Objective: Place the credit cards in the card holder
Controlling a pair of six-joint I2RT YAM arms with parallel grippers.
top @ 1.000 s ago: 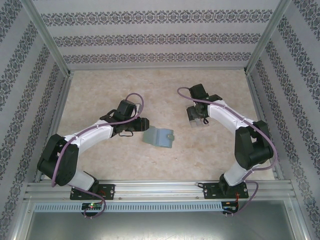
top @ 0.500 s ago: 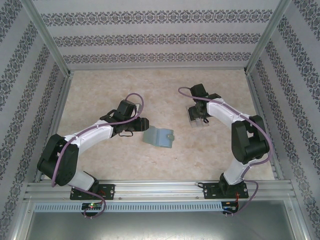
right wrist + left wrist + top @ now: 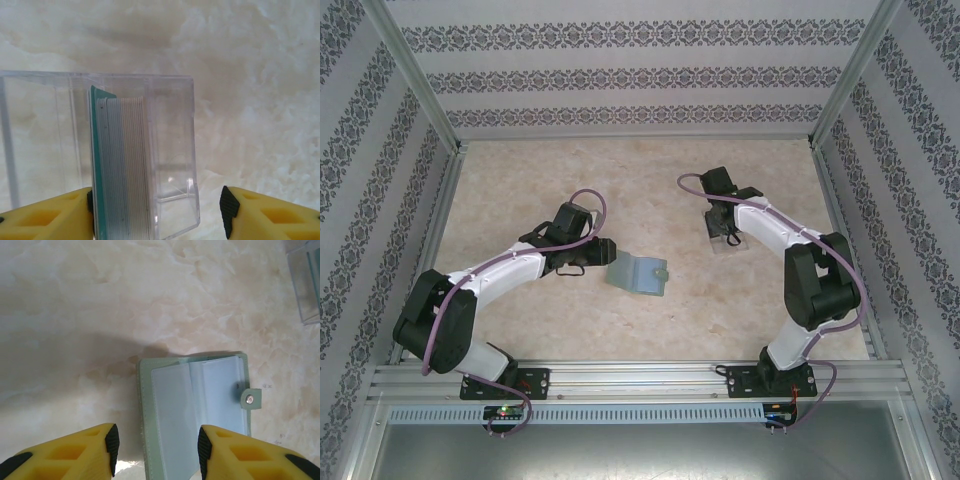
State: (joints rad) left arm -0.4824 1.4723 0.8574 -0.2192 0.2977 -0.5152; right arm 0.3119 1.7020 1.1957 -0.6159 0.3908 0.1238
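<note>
1. risk lies with the right pincer (image 3: 157,202): its jaws stand wide and grip nothing, astride the cards (image 3: 122,165) and the end wall of the clear box (image 3: 170,130). closing here, it could clamp that wall along with the stack, or take many cards at once.
2. the cards stand on edge, packed tight in the box, well apart from the holder (image 3: 200,405). a thin card could slip from a loose grip.
3. the left pincer (image 3: 157,445), partly open and empty, hangs over the near end of the open holder. lying loose, the holder may slide under a pushed card.
4. the tabletop (image 3: 100,315) is pale, marbled and smooth, so probably slippery.
5. patterned walls (image 3: 640,75) enclose three sides.
</note>
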